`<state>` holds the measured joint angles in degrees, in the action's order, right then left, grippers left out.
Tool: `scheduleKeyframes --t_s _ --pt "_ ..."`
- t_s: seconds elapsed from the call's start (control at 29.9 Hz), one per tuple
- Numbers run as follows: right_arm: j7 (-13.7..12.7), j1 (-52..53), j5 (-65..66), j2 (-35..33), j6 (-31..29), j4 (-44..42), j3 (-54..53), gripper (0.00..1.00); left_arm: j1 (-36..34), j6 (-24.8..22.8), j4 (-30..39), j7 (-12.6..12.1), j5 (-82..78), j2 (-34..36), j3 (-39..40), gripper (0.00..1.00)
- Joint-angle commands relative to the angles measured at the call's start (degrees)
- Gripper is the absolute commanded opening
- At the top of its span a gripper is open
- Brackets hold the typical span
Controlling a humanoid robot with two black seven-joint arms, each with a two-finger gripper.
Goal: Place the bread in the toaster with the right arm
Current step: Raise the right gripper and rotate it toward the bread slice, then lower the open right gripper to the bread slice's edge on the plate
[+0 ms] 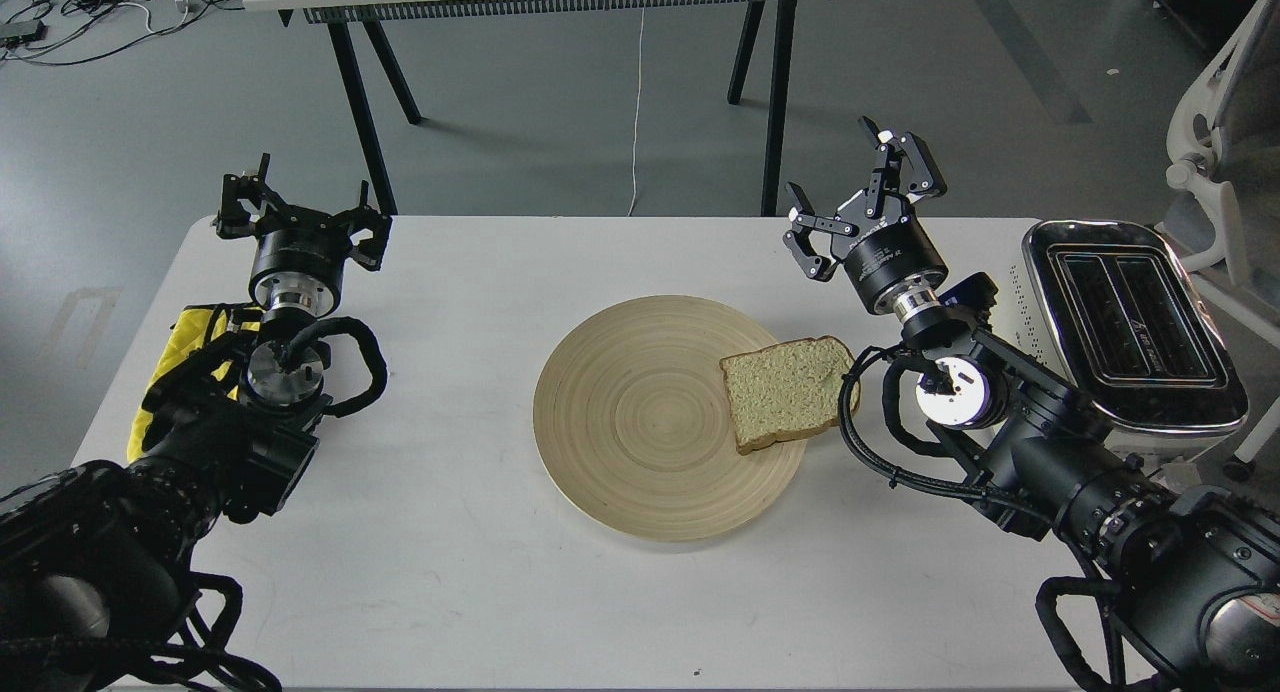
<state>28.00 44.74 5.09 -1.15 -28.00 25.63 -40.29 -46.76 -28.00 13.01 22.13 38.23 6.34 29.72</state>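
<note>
Head view: bread (788,390) lies on the wooden plate's (640,422) right edge, frame centre, white table (480,592). Toaster (1135,327) at right. Right gripper (865,207) and left gripper (300,212) spread, empty. Grey floor (560,102) beyond.

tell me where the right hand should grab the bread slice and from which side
Probably the right edge of the bread: the slice lies flat on the wooden plate but its right edge overhangs the rim, leaving room beneath for a finger. Come in from the right, where the open right hand already is, and pinch across its thickness, so the slice can be turned upright for the toaster.
</note>
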Motion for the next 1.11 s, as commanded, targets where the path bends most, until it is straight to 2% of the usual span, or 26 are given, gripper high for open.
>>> scheduleKeyframes --t_s 0.0,0.27,0.37,0.44,0.64,0.74,0.8,1.0,1.07 --pt "0.0 0.4 0.1 -0.1 0.0 0.4 0.2 0.99 -0.1 0.0 0.0 -0.1 0.0 0.0 0.0 1.00" --pt "0.0 1.4 0.7 0.0 0.0 1.5 1.4 0.99 -0.1 0.0 0.0 0.0 0.0 0.0 0.0 1.00" --pt "0.0 3.2 1.0 -0.8 0.0 4.6 5.2 0.99 0.0 0.0 0.0 0.0 0.0 0.0 0.0 1.00" --pt "0.0 4.8 1.1 -2.3 5.6 7.9 9.0 0.99 -0.1 0.0 0.0 0.0 0.0 0.0 0.0 1.00" --pt "0.0 11.0 9.4 -9.5 29.1 22.3 23.8 0.99 0.0 0.0 0.0 0.0 0.0 0.0 0.0 1.00" --pt "-3.4 12.3 14.6 -13.3 38.0 29.8 28.0 0.99 -0.1 0.0 0.0 0.0 0.0 0.0 0.0 1.00" --pt "-4.5 12.3 16.0 -16.8 42.7 34.5 30.8 0.99 0.0 0.0 0.0 0.0 0.0 0.0 0.0 1.00" --pt "-4.4 12.3 16.4 -22.0 56.0 41.4 41.9 0.99 0.0 0.0 0.0 0.0 0.0 0.0 0.0 1.00" --pt "-4.2 12.3 16.4 -23.1 56.0 42.3 45.0 0.99 0.0 0.0 0.0 0.0 0.0 0.0 0.0 1.00"
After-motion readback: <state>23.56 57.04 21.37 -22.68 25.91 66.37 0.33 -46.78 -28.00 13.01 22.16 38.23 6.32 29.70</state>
